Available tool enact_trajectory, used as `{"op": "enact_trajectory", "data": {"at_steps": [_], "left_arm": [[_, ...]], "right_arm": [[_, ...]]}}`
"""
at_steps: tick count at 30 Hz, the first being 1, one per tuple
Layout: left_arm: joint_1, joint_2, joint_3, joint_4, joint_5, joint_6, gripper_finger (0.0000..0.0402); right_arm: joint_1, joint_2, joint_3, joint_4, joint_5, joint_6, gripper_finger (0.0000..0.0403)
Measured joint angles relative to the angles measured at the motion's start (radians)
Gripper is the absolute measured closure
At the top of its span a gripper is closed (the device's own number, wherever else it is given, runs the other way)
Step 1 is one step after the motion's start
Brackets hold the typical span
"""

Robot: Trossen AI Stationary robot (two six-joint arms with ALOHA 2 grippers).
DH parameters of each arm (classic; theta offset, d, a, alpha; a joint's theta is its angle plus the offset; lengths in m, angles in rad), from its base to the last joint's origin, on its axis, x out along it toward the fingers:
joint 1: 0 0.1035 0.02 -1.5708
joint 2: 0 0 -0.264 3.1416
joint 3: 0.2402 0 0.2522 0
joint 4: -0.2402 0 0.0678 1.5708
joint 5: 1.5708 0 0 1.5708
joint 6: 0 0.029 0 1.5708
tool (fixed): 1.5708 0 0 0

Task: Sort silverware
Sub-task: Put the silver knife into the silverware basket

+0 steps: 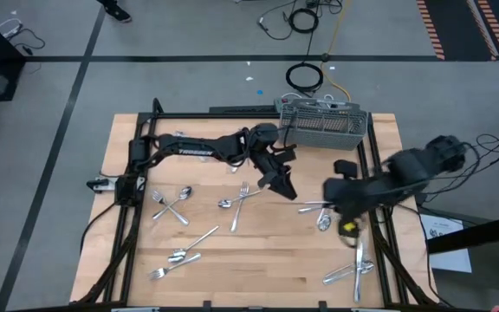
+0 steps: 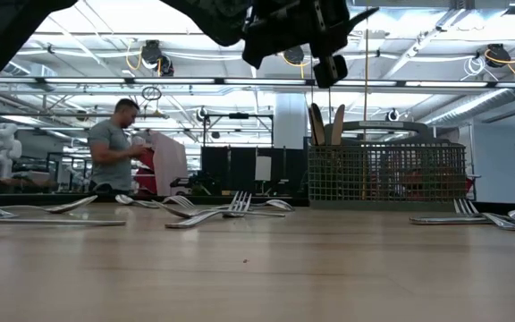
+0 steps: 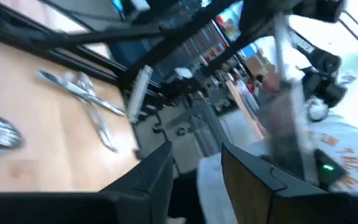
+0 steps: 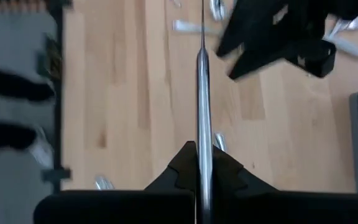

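The right end effector [image 4: 202, 163] is clamped shut on a slim, stiff, slippery silver metal utensil [image 4: 202, 81] best pinched mid-handle, while the left end effector [image 3: 196, 163], fingers parted and empty, hangs near the grey mesh caddy [image 1: 323, 124]; more shiny silverware [image 1: 173, 204] lies scattered across the wooden counter [image 1: 258, 251].

floor [image 1: 189, 35]: grey, taped lines | cables [image 1: 306, 76] coiled | ceiling lights [image 2: 240, 82] | 1 person [image 2: 113, 148] standing

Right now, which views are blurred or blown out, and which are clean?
Left wrist view: heavy motion smear across the silverware and background. Low view: bright ceiling lights backlight the mesh caddy, which reads dark. Right wrist view: the held utensil is sharp, far arm smeared. High view: evenly lit, but the right arm is slightly smeared.
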Motion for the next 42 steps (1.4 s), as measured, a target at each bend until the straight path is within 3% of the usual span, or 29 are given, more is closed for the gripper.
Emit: {"op": "enact_trajectory", "data": {"at_steps": [6, 9, 12, 14, 17, 23, 27, 31, 34, 39, 42], "left_arm": [[0.043, -0.002, 0.000, 0.110, -0.009, 0.060, 0.0255], [0.054, -0.002, 0.000, 0.212, -0.050, 0.067, 0.0258], [0.053, -0.002, 0.000, 0.355, -0.116, 0.053, 0.0265], [0.048, -0.004, 0.000, 0.432, -0.172, 0.043, 0.0270], [0.041, -0.005, 0.000, 0.467, -0.265, 0.068, 0.0274], [0.033, -0.005, -0.001, 0.476, -0.450, 0.123, 0.0274], [-0.009, -0.005, -0.002, 0.570, -0.520, 0.122, 0.0275], [-0.040, -0.005, -0.002, 0.658, -0.595, 0.121, 0.0275], [-0.046, -0.005, -0.002, 0.740, -0.632, 0.120, 0.0275], [-0.038, -0.005, -0.002, 0.869, -0.643, 0.093, 0.0275], [-0.021, -0.005, -0.002, 0.851, -0.644, 0.092, 0.0275]], "right_arm": [[0.163, -0.141, -0.114, 0.081, 0.204, 0.184, 0.0402], [0.254, -0.235, -0.273, 0.198, 0.313, 0.286, 0.0402], [0.334, -0.329, -0.488, 0.428, 0.444, 0.335, 0.0402], [0.370, -0.387, -0.641, 0.642, 0.536, 0.307, 0.0402], [0.397, -0.455, -0.860, 1.092, 0.656, 0.136, 0.0402], [0.401, -0.478, -1.174, 2.127, 0.688, -0.420, 0.0403], [0.375, -0.441, -1.276, 2.581, 0.697, -0.639, 0.0403], [0.342, -0.424, -1.293, 2.739, 0.703, -0.764, 0.0403], [0.312, -0.427, -1.293, 2.792, 0.769, -0.822, 0.0403], [0.240, -0.437, -1.293, 2.791, 0.821, -0.847, 0.0403], [0.187, -0.437, -1.293, 2.791, 0.820, -0.842, 0.0403]]}}
